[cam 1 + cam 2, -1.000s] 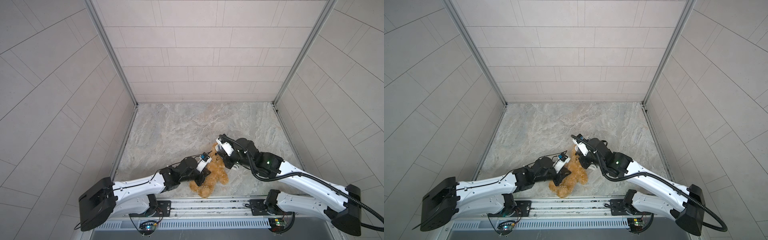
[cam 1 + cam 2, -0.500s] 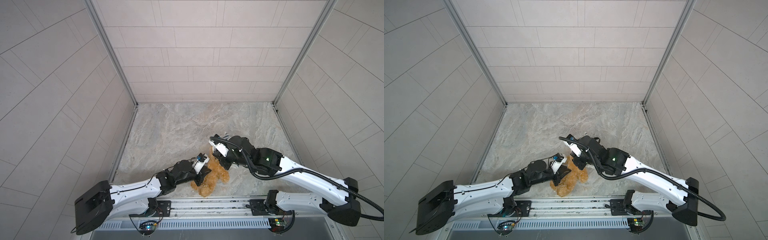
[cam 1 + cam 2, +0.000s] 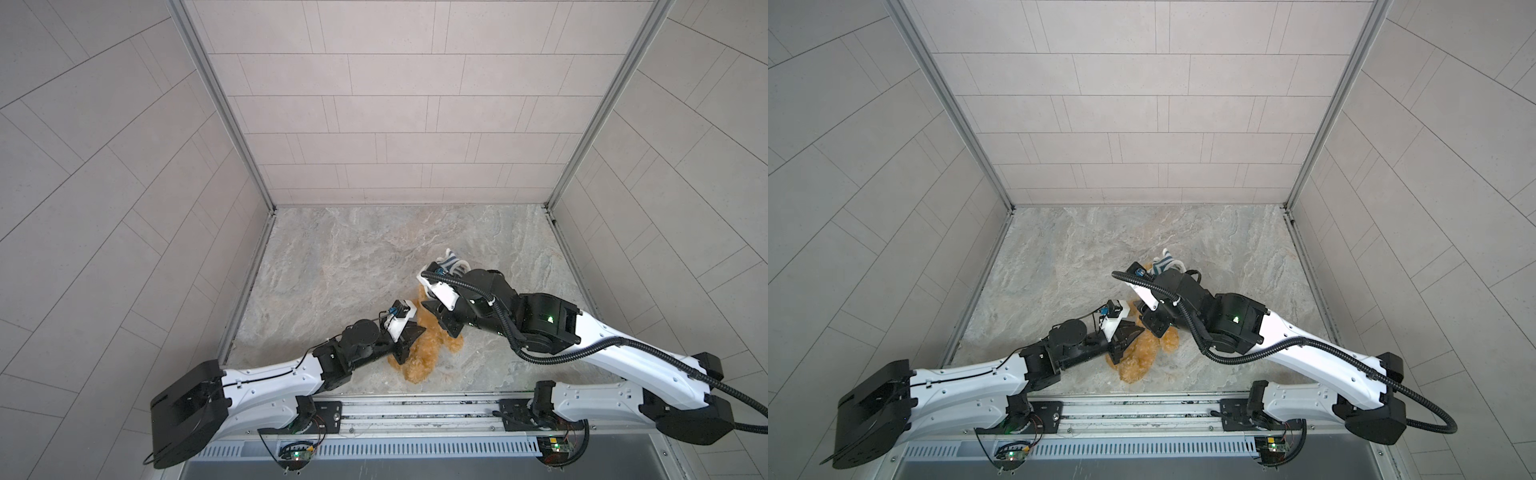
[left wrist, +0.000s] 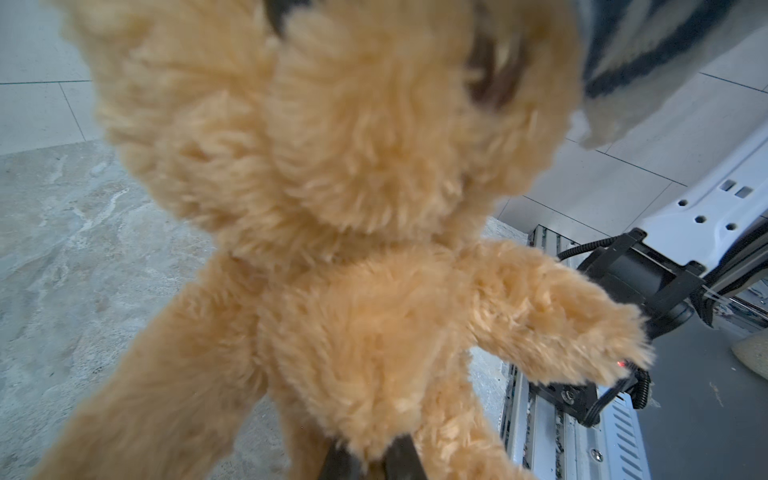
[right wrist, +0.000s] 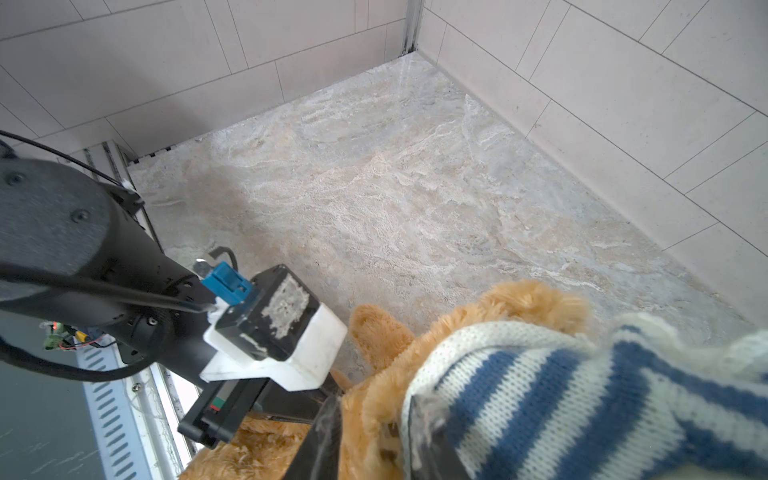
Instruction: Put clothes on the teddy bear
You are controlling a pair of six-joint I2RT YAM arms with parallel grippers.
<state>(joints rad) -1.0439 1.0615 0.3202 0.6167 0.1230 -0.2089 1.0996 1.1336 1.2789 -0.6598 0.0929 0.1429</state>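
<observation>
Teddy bear (image 3: pixel 424 353) (image 3: pixel 1142 357): golden-brown plush, near the front edge of the marbled tabletop (image 3: pixel 353 249), about midway along it, between the two grippers. Head toward the back, lower body toward the front edge. Resting or lifted: cannot tell.
Striped shirt (image 5: pixel 540 374): blue-and-white knit, draped over the top of the bear's head (image 5: pixel 528 299). In both top views pokes out past the right wrist on its back side (image 3: pixel 451 264) (image 3: pixel 1165 264).
Left gripper (image 3: pixel 405 345) (image 3: pixel 1125 343): reaches in from the left, jaws clamped together on the fur of the bear's lower body. Seen in the left wrist view (image 4: pixel 371 459), with the bear (image 4: pixel 353 249) filling the frame.
Right gripper (image 3: pixel 442 320) (image 5: pixel 374 440): over the bear's head, jaws standing apart, fur between them, one finger lying over the shirt hem.
Front rail (image 3: pixel 415 411): metal, along the front edge, carrying both arm bases.
Walls (image 3: pixel 395 124): pale tiles on three sides.
</observation>
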